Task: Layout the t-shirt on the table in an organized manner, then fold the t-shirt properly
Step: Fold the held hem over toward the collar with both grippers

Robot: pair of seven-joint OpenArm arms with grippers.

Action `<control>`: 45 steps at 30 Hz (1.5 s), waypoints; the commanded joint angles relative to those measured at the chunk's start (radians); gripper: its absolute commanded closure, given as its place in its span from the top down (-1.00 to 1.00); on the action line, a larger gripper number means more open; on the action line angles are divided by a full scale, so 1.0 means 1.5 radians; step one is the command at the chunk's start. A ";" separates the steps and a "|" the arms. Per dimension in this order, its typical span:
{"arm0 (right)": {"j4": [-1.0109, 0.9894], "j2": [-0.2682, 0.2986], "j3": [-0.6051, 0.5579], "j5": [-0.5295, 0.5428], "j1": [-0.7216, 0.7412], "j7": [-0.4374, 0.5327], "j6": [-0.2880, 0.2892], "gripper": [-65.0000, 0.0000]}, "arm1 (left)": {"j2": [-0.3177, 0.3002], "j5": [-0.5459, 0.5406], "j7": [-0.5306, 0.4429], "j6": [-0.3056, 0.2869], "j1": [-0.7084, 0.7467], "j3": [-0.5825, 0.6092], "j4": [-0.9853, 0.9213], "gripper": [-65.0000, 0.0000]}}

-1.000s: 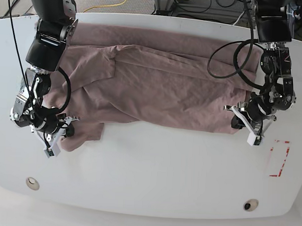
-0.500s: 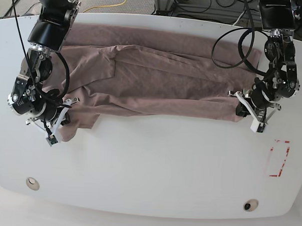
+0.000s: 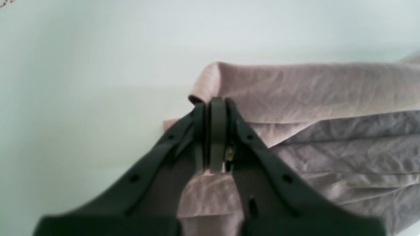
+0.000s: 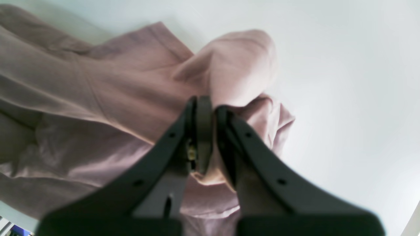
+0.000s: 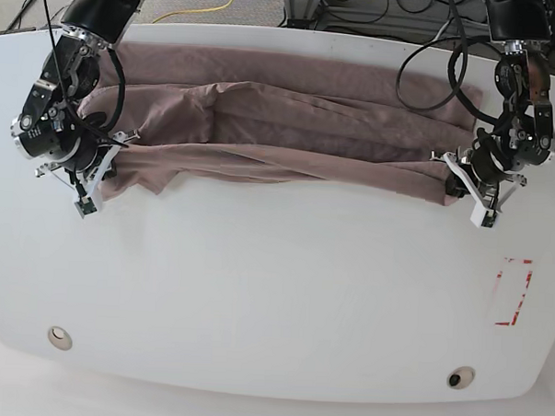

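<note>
The mauve-brown t-shirt [image 5: 281,125] lies stretched across the far half of the white table [image 5: 273,300], its near edge lifted and folded back. My left gripper [image 5: 455,186] is shut on the t-shirt's near right corner; in the left wrist view the jaws pinch a fold of the t-shirt [image 3: 295,95] at the left gripper [image 3: 215,101]. My right gripper [image 5: 106,175] is shut on the near left corner. The right wrist view shows the right gripper [image 4: 206,105] clamped on bunched cloth of the t-shirt [image 4: 131,82].
A red dashed rectangle mark [image 5: 513,292] sits at the table's right. Two small round holes [image 5: 60,335] [image 5: 460,376] lie near the front edge. Cables [image 5: 422,67] loop over the far right of the table.
Both grippers have carried the t-shirt's near edge away from the front of the table, toward the far side. The cloth now covers a narrower band.
</note>
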 commanded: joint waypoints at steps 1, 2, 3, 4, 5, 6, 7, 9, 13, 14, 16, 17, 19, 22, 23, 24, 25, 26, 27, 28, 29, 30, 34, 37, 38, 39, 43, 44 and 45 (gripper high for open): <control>0.033 0.005 0.001 0.004 -0.012 0.003 0.000 -0.98 | -0.011 -0.001 -0.011 0.002 -0.008 -0.003 0.013 -1.00; 0.045 0.000 0.001 0.004 -0.024 0.003 0.000 -0.98 | -0.011 -0.001 -0.011 0.002 -0.006 -0.003 0.013 -1.00; 0.051 -0.004 0.001 0.004 -0.032 0.003 0.000 -0.98 | -0.011 -0.001 -0.011 0.002 -0.002 -0.003 0.013 -1.00; 0.059 -0.009 0.001 0.004 -0.041 0.003 0.000 -0.98 | -0.011 -0.001 -0.011 0.002 0.002 -0.003 0.013 -1.00; 0.065 -0.011 0.001 0.004 -0.048 0.003 0.000 -0.98 | -0.011 -0.001 -0.011 0.002 0.004 -0.003 0.013 -1.00; 0.070 -0.014 0.001 0.004 -0.055 0.003 0.000 -0.98 | -0.011 -0.001 -0.011 0.002 0.007 -0.003 0.013 -1.00; 0.074 -0.016 0.001 0.004 -0.064 0.003 0.000 -0.98 | -0.012 -0.001 -0.011 0.002 0.007 -0.002 0.013 -1.00; 0.077 -0.017 0.001 0.004 -0.080 0.003 0.000 -0.97 | -0.012 -0.001 -0.011 0.001 0.008 -0.002 0.012 -1.00; 0.079 -0.023 0.001 0.004 -0.105 0.003 0.000 -0.97 | -0.013 0.001 -0.011 0.001 0.026 -0.002 0.011 -1.00; 0.079 -0.026 0.001 0.004 -0.110 0.003 0.000 -0.97 | -0.013 0.001 -0.011 0.001 0.029 -0.002 0.011 -1.00; 0.079 -0.031 0.001 0.004 -0.121 0.003 0.000 -0.96 | -0.018 0.001 -0.011 0.001 0.033 -0.002 0.011 -1.00; 0.080 -0.032 0.001 0.004 -0.125 0.003 0.000 -0.96 | -0.020 0.001 -0.011 0.001 0.034 -0.002 0.011 -1.00; 0.082 -0.034 0.001 0.004 -0.134 0.003 0.000 -0.96 | -0.021 0.001 -0.011 0.001 0.042 -0.002 0.011 -1.00; 0.082 -0.036 0.001 0.004 -0.143 0.003 0.000 -0.96 | -0.021 0.001 -0.011 0.001 0.052 -0.002 0.011 -1.00; 0.082 -0.036 0.001 0.004 -0.144 0.003 0.000 -0.96 | -0.021 0.001 -0.011 0.001 0.052 -0.002 0.011 -1.00; 0.082 -0.036 0.002 0.004 -0.144 0.003 0.000 -0.96 | -0.021 0.001 -0.011 0.001 0.053 -0.002 0.011 -1.00; 0.082 -0.036 0.002 0.004 -0.148 0.003 0.000 -0.96 | -0.021 0.001 -0.009 0.001 0.057 -0.002 0.011 -1.00; 0.082 -0.036 0.002 0.004 -0.151 0.003 0.000 -0.96 | -0.022 0.002 -0.005 0.001 0.060 -0.002 0.010 -1.00; 0.082 -0.036 0.002 0.004 -0.152 0.003 0.000 -0.96 | -0.023 0.002 -0.002 0.001 0.060 -0.002 0.010 -1.00; 0.082 -0.036 0.002 0.004 -0.153 0.003 0.000 -0.96 | -0.029 0.002 0.004 0.001 0.060 -0.002 0.010 -1.00; 0.082 -0.036 0.002 0.004 -0.154 0.003 0.000 -0.96 | -0.033 0.002 0.008 0.001 0.060 -0.002 0.010 -1.00; 0.082 -0.036 0.002 0.004 -0.157 0.003 0.000 -0.96 | -0.033 0.002 0.009 0.001 0.060 -0.002 0.010 -1.00; 0.082 -0.034 0.003 -0.002 -0.158 0.003 0.000 -0.97 | -0.034 0.002 0.009 0.001 0.060 -0.002 0.010 -1.00; 0.082 -0.034 0.029 -0.002 -0.160 0.003 0.000 -0.98 | -0.035 0.002 0.009 0.001 0.060 -0.002 0.010 -1.00; 0.082 -0.036 0.039 0.000 -0.163 0.003 0.000 -0.98 | -0.035 0.002 0.009 0.001 0.060 -0.002 0.010 -1.00; 0.082 -0.036 0.046 0.001 -0.164 0.003 0.000 -0.98 | -0.037 0.002 0.009 0.001 0.060 -0.002 0.010 -1.00; 0.082 -0.034 0.068 0.003 -0.167 0.003 0.000 -0.98 | -0.054 0.002 0.009 0.001 0.061 -0.002 0.010 -1.00; 0.081 -0.033 0.069 0.003 -0.168 0.003 0.000 -0.98 | -0.056 0.002 0.009 0.001 0.061 -0.002 0.010 -1.00; 0.081 -0.031 0.069 0.003 -0.171 0.003 0.000 -0.98 | -0.057 0.002 0.009 0.001 0.061 -0.002 0.010 -1.00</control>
